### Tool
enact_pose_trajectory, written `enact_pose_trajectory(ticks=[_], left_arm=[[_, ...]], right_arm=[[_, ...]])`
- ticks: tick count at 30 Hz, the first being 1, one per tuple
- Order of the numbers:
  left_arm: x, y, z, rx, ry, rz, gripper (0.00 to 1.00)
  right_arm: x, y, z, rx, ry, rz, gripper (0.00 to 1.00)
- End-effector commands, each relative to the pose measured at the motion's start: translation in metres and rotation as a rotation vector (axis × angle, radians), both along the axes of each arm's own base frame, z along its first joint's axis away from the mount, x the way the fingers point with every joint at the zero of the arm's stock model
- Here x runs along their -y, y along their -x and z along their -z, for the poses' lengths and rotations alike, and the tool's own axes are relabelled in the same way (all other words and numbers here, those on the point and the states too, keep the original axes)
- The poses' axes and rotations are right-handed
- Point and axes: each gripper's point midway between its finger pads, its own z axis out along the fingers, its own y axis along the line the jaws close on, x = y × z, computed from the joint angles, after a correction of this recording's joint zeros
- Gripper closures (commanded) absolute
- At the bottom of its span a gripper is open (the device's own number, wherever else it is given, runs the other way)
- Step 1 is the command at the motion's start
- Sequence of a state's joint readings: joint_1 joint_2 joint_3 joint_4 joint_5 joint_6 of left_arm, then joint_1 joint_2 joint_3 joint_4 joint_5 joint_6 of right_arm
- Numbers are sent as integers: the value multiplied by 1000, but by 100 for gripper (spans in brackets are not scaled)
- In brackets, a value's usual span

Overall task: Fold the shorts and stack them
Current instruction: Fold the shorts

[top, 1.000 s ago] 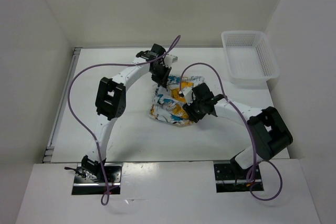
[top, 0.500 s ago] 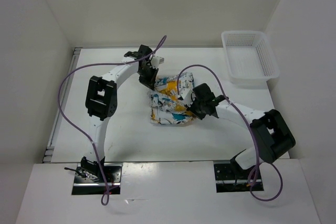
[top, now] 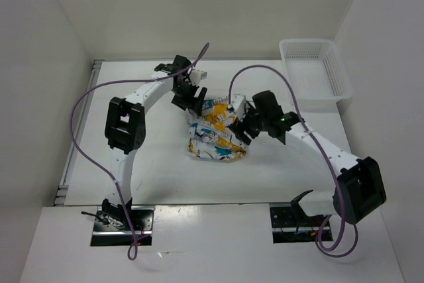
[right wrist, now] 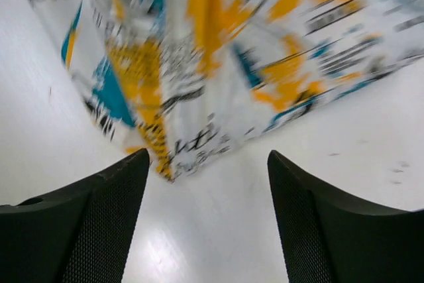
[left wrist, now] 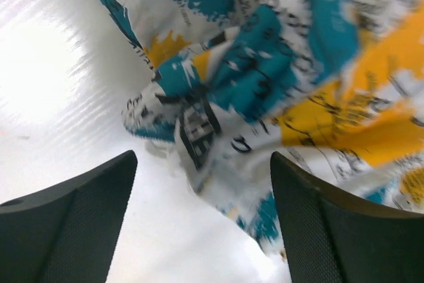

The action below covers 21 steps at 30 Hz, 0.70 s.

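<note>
The shorts (top: 215, 132), white with teal, yellow-orange and black print, lie bunched in a folded heap at the table's middle. My left gripper (top: 193, 101) hovers over their far left corner, jaws open; in the left wrist view the printed fabric (left wrist: 265, 77) with a small label lies just beyond the wide-apart fingers (left wrist: 73, 223), nothing between them. My right gripper (top: 243, 126) stands at the shorts' right edge, also open. The right wrist view shows the cloth's edge (right wrist: 205, 84) ahead of the spread fingers (right wrist: 331, 223), bare table between them.
A white plastic mesh basket (top: 314, 71) stands at the back right of the table. Purple cables loop over both arms. The white table (top: 159, 164) ends at walls on the left, back and right.
Both grippers have opened and let go of the shorts. The left gripper shifted left to the fabric's far corner; the right arm rose and moved slightly toward the back. The shorts now lie more compact.
</note>
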<state>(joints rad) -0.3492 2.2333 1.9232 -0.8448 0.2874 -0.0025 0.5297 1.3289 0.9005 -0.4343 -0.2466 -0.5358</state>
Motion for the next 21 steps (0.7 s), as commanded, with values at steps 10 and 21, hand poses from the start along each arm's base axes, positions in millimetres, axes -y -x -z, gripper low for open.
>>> enact_pose_trajectory(ticks=[10, 21], left_arm=[[1, 78, -49, -75, 123, 59, 15], [9, 83, -14, -194, 148, 70, 25]], right_arm=[[26, -152, -28, -112, -437, 522, 23], [33, -213, 3, -210, -544, 652, 23]])
